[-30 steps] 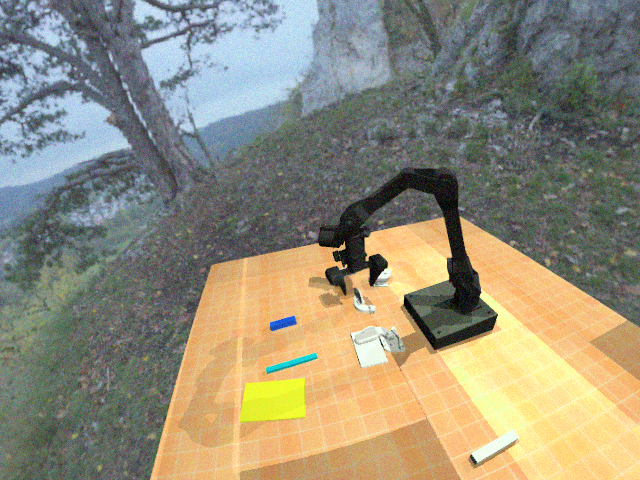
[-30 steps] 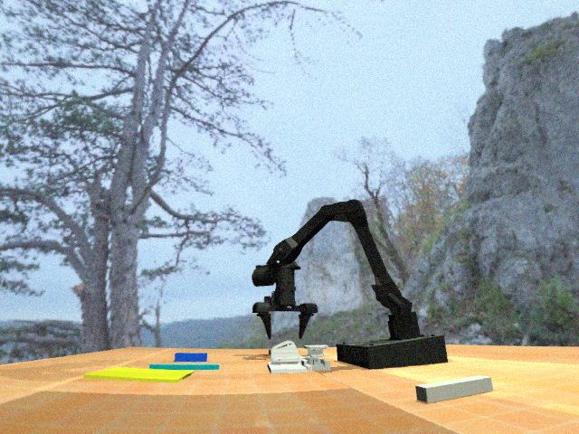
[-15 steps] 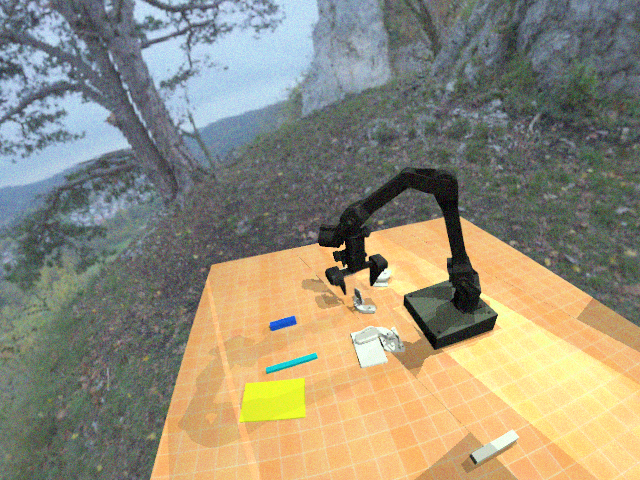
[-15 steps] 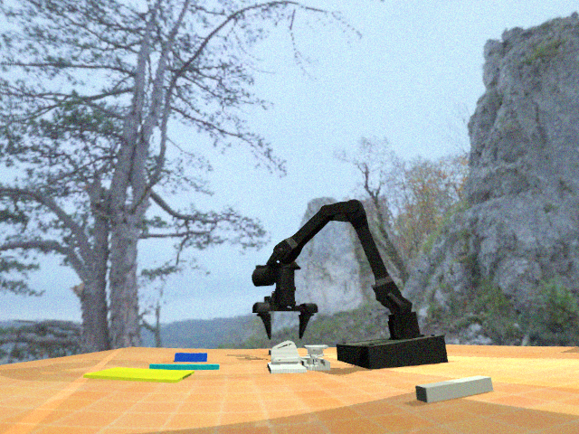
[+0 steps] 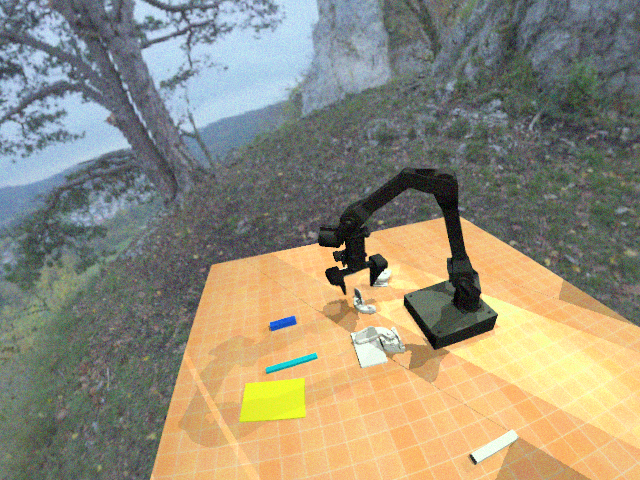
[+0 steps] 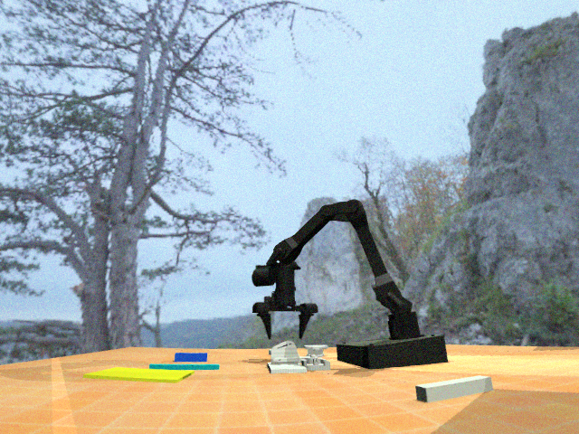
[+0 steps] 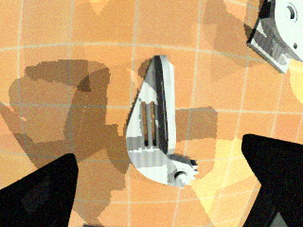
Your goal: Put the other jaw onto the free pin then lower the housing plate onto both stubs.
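Observation:
The loose white jaw (image 5: pixel 366 308) (image 7: pixel 136 148), with two slots and small gear teeth beside a hole, lies on the table. My gripper (image 5: pixel 358 289) (image 6: pixel 285 338) (image 7: pixel 163 154) is wide open and empty above it; in the wrist view the jaw lies between the fingers, lower down. The white base (image 5: pixel 371 356) (image 6: pixel 286 369) stands nearer the top camera, with the other jaw (image 5: pixel 366 335) on it. The free pin is too small to make out. A white part with a hole, apparently the housing plate (image 5: pixel 383 279) (image 7: pixel 280 29), lies beyond the loose jaw.
A blue block (image 5: pixel 282 323) (image 6: pixel 190 357), a cyan bar (image 5: pixel 291 363) (image 6: pixel 184 366) and a yellow sheet (image 5: pixel 273 400) (image 6: pixel 138 373) lie on the side away from the arm's base. A whitish bar (image 5: pixel 493 446) (image 6: pixel 453 388) lies at the front right.

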### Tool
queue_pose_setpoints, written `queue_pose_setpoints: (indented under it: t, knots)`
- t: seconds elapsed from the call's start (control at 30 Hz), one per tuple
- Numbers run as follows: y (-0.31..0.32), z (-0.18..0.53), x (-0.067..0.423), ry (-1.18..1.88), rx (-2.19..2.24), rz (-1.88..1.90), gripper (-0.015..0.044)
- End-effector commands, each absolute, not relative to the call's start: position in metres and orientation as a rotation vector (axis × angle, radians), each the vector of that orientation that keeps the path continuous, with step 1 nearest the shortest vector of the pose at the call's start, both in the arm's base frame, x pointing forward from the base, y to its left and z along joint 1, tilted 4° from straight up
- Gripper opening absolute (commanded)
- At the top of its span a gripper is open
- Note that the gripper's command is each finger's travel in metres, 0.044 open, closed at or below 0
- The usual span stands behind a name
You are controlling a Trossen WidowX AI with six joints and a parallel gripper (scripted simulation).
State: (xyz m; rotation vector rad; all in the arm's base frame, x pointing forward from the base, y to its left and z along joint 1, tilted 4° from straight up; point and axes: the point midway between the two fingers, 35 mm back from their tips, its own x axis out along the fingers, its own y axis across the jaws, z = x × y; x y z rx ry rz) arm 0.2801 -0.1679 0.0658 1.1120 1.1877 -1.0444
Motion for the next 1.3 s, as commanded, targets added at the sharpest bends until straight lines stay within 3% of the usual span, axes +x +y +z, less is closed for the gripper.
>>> queue_pose_setpoints:
  t: [0.0, 1.27]
  knots:
    - [-0.168, 0.065, 0.281, 1.187, 1.117, -1.045, 0.0440]
    - [-0.170, 0.039, 0.285, 1.187, 1.114, -1.044, 0.0440]
